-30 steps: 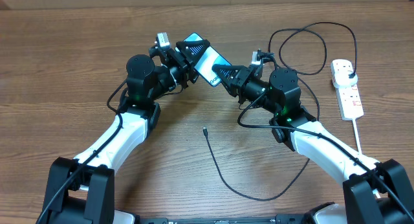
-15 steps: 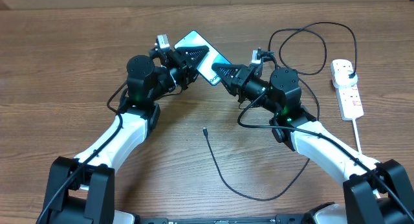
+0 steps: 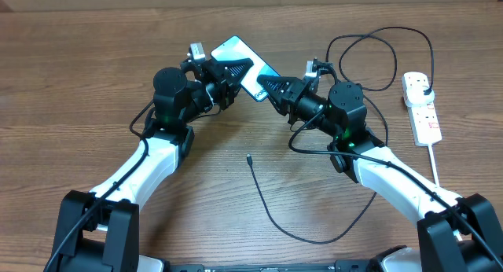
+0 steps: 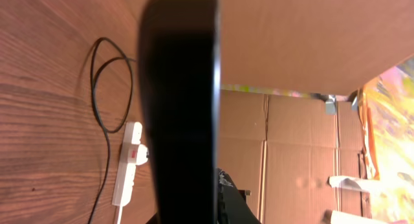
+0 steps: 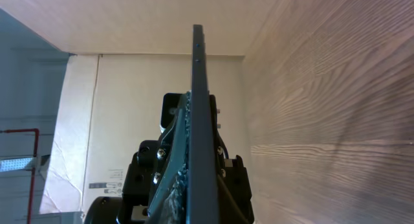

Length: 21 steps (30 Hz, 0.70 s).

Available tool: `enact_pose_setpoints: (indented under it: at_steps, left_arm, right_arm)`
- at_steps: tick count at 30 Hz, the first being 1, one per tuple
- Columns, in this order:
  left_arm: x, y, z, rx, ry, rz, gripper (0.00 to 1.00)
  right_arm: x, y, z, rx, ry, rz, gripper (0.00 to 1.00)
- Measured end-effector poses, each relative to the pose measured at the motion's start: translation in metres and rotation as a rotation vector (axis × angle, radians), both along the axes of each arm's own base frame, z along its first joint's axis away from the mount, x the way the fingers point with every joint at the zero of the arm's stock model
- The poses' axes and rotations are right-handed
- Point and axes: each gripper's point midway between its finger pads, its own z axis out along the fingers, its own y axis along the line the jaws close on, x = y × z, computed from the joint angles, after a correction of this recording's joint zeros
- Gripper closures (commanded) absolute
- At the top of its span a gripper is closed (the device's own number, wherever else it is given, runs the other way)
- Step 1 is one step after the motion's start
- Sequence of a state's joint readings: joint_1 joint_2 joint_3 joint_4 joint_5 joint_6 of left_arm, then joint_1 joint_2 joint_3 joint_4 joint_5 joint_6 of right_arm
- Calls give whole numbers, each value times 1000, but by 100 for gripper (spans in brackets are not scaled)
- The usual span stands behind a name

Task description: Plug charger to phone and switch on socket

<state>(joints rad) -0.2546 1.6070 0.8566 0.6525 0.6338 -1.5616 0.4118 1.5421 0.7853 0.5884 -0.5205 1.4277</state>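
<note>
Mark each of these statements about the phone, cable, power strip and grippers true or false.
1. The slim phone with the lit light-blue screen is gripped by both the left gripper and the right gripper. True.
2. The connector tip of the thin black charger cable is plugged into the phone. False: the tip lies on the wooden table, apart from the phone.
3. The small white power strip with reddish switches lies on the robot's right side. True.
4. The left gripper is open and holds nothing. False: it is shut on the phone.
</note>
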Motion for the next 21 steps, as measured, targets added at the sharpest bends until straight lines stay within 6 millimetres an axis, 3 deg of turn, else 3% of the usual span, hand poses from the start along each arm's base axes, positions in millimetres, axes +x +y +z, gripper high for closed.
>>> enact_pose_setpoints:
  at_steps: [1, 4, 6, 13, 16, 21]
  left_arm:
    - [0, 0, -2, 3, 9, -2, 95]
    - [-1, 0, -2, 2, 10, -5, 95]
    - [-1, -1, -1, -1, 8, -7, 96]
    - [-4, 4, -13, 6, 72, -24, 95]
    - [-4, 13, -20, 2, 118, -31, 95]
    - [-5, 29, -23, -7, 141, -52, 95]
  right_arm:
    - [0, 0, 0, -8, -8, 3, 77]
    - [-2, 1, -7, -41, -19, 20, 48]
    - [-3, 2, -10, -56, -27, 32, 40]
    - [-10, 4, 15, -32, -177, 114, 24]
    - [-11, 0, 18, -34, -206, 137, 21]
    - [-16, -4, 21, -57, -252, 177, 6]
